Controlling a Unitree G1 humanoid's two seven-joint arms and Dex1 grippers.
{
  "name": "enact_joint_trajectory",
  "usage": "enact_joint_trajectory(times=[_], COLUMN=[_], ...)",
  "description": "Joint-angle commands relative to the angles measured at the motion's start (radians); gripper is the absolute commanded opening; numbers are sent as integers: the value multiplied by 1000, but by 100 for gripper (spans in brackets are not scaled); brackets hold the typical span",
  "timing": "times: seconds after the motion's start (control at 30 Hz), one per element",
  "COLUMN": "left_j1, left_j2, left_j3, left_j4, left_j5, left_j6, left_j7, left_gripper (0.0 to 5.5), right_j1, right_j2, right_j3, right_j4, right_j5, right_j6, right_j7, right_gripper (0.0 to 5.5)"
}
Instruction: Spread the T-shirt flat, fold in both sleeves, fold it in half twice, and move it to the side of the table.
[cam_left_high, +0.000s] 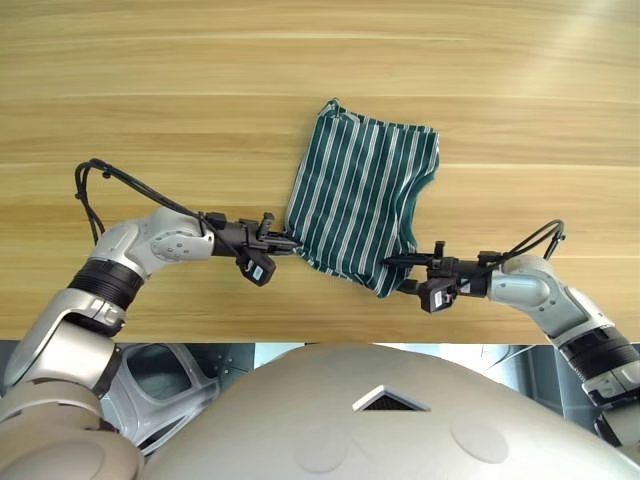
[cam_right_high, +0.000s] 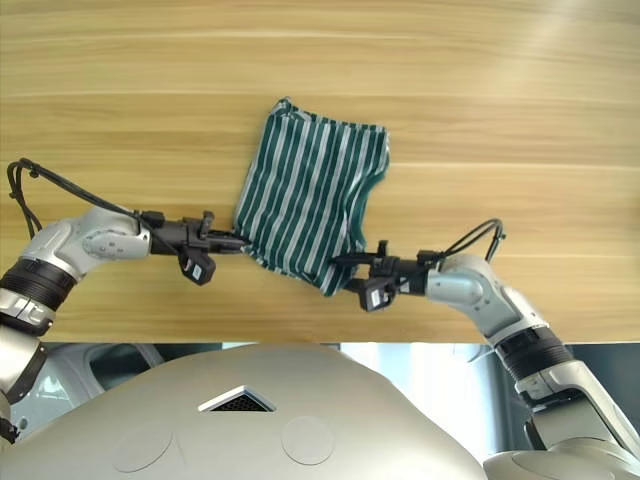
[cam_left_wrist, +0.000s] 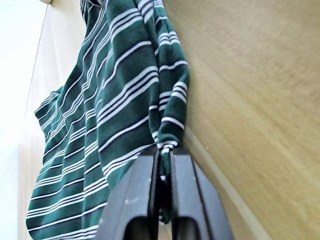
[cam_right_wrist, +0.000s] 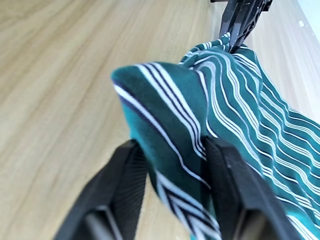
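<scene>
The T-shirt (cam_left_high: 365, 190) is lying as a narrowed, partly folded bundle on the table (cam_left_high: 150, 120), its far end reaching toward the middle of the surface and its near end sitting close to the near edge. The left gripper (cam_left_high: 288, 243) is clamping a bunched bit of the near left corner, and the right gripper (cam_left_high: 392, 264) is pinching a fold of cloth at the near right corner – both closed on fabric, not empty. This is looking like the start of a fold in half. To do it well, both arms should be lifting together and level, carrying the near edge over to meet the far edge – keeping the cloth lightly taut between them so that it is not sagging or twisting.
</scene>
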Motion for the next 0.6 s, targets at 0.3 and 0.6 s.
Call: enact_joint_trajectory(times=[0.3,0.6], left_j1=[100,181], left_j2=[54,146], left_j3=[-65,-61], left_j4=[-109,-328], left_j5=[-215,-453], left_j6=[25,103], left_j7=[-141,-304], left_gripper=[11,11], right_j1=[17,58], right_j2=[-34,-148], right_j3=[3,-39], right_j4=[63,45], right_j5=[-1,245], right_j6=[21,-74], right_j7=[44,177], right_gripper=[0,0])
